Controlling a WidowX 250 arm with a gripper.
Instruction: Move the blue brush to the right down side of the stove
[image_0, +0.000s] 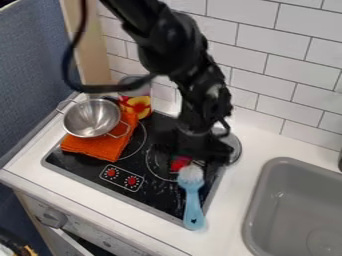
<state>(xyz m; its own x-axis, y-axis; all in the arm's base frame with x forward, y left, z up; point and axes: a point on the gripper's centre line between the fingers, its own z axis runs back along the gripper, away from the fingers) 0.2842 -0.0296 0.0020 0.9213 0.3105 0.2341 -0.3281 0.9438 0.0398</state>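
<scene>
Well, the blue brush (193, 202) lies in front of the end effector (194, 158) (can't tell its grip).

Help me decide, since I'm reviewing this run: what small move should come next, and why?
Probably a short lift straight up: the blue brush already lies at the lower right corner of the stove, and the gripper is close to its bristled head, where a sideways move might nudge it.

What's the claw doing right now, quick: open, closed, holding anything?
Claw: open, but can't tell whether it's holding anything; it's over the stove, at the bristle end of the blue brush.
</scene>
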